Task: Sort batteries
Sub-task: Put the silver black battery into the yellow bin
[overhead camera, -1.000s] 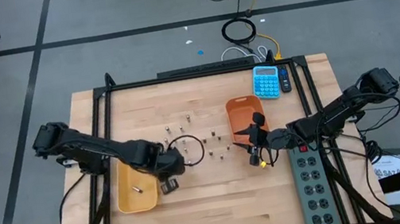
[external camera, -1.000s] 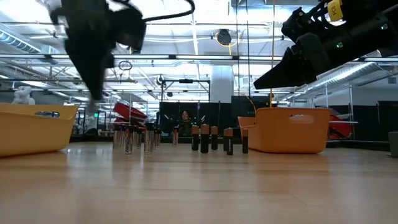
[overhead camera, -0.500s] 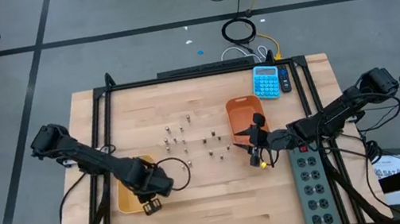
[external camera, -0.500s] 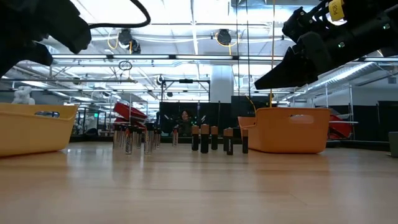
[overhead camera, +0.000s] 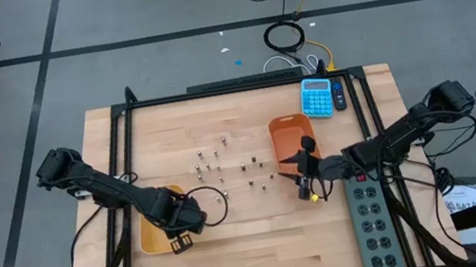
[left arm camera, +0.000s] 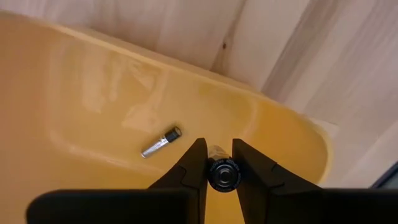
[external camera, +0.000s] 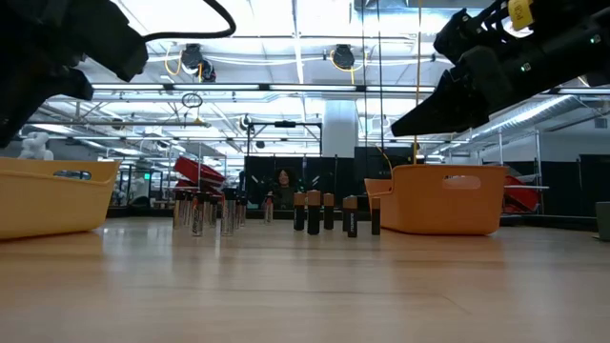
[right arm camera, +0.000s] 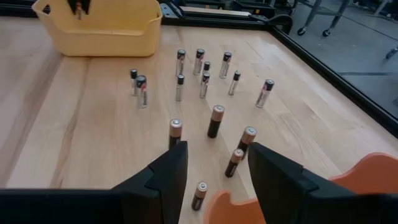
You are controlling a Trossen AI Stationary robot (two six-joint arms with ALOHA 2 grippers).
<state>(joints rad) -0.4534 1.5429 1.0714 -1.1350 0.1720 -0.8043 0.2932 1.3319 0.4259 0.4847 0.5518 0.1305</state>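
Several batteries stand upright on their ends in the middle of the wooden table; the right wrist view shows them too. My left gripper hangs over the near end of the yellow bin, shut on one battery. One silvery battery lies on that bin's floor. My right gripper hovers open by the near end of the orange bin, pointing at the standing batteries, with nothing between its fingers. My left gripper pinches the battery's round side between its two fingers. The fingers come from above, pointing down. The battery runs along the fingers, seen end-on, and hangs clear above the yellow bin's floor.
A blue calculator lies at the far right of the table and a grey power strip along the right edge. A black cable loop trails from my left arm. Bare wood stretches along the near edge.
My left gripper has carried the battery from beside the standing batteries toward the table's near-left, ending over the yellow bin's near end, and has since moved only slightly.
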